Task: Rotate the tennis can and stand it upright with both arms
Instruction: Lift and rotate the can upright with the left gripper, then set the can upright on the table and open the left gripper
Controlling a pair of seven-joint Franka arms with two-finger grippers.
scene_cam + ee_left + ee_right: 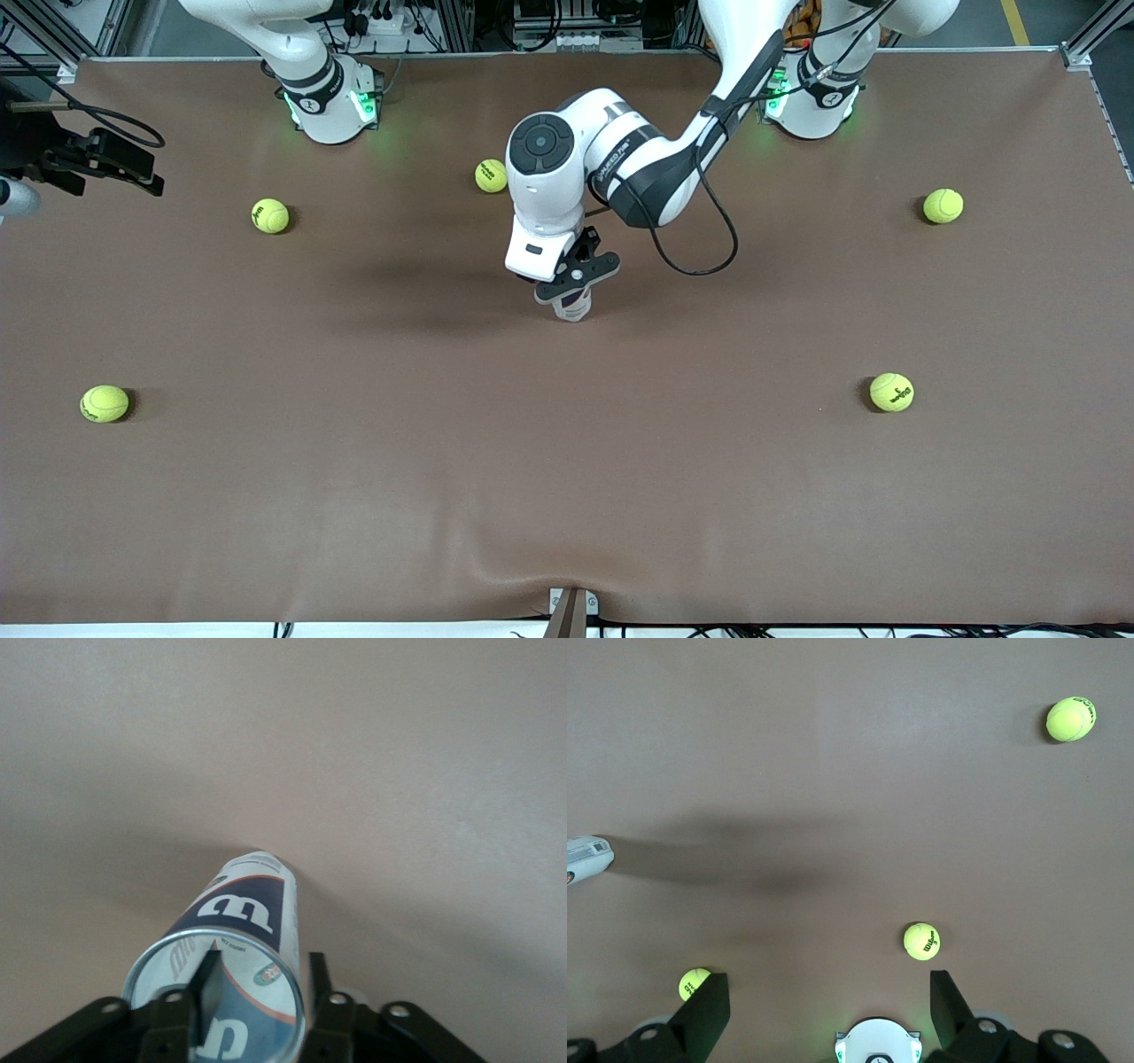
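Finding the tennis can (573,304) standing upright on its base at the middle of the brown table mat (567,496), open silver-rimmed mouth facing up.

Hanging the left gripper (263,979) directly over that can, with one finger (208,979) dipping inside the mouth and the other just outside the wall. Showing the jaws spread, straddling the rim with a clear gap on the inner side, so pinching nothing.

Parking the right gripper (828,1001) well apart from the can, toward the right arm's end of the table, fingers spread wide and empty; waiting there.

Judging the step as letting go of the upright can and pulling clear, with the task nearly done.

Doing this well:
- Widening the jaws evenly, so neither pad is dragging on the can's thin plastic wall.
- Rising straight up along the can's axis, not sideways, since a tall slim can is likely tipping at the lightest nudge to its rim.
- Watching the inner finger especially, catching under the rim lip being the likeliest way of toppling the can.
- Leaving the nearest tennis ball (491,175), farther from the front camera than the can, untouched.
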